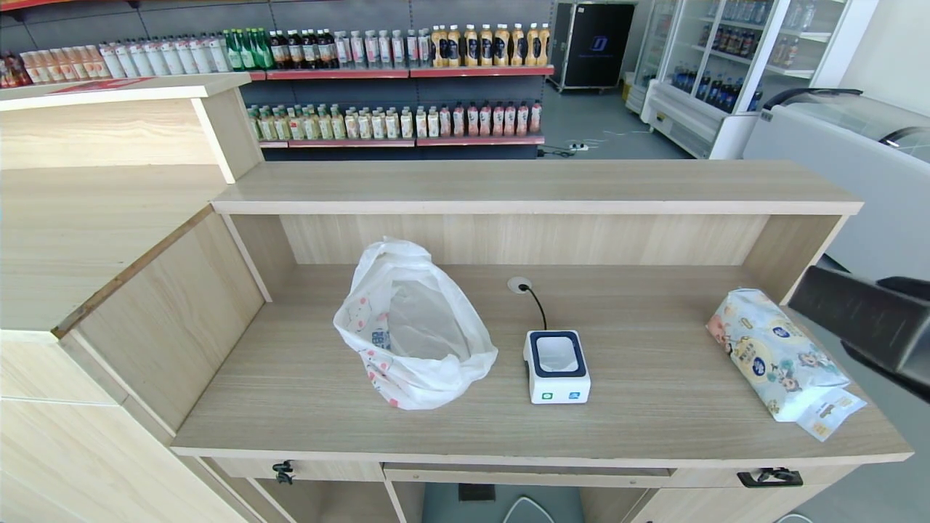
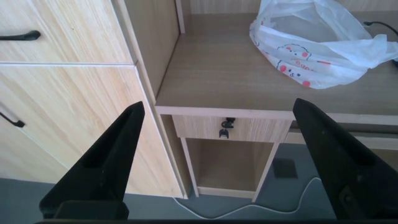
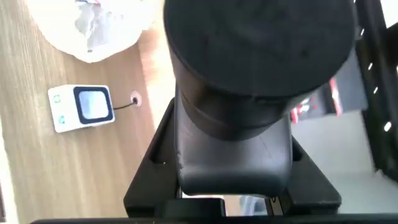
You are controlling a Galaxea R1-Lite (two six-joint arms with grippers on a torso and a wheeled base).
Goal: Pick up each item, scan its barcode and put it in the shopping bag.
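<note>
Left tool [image 2: 217,104] gapes empty, right tool grips a dark object; best clasp the cartoon-printed soft packet [image 1: 774,356] across its narrow middle.

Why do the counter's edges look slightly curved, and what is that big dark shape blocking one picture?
Head view: the wide lens bows the counter edges; light is even, the shadow beneath the shopping bag faint. Right wrist view: a dark object held in the right gripper sits right before the lens, hiding much.

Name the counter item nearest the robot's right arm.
The tissue pack at the right end of the counter; the scanner and shopping bag sit farther left.
</note>
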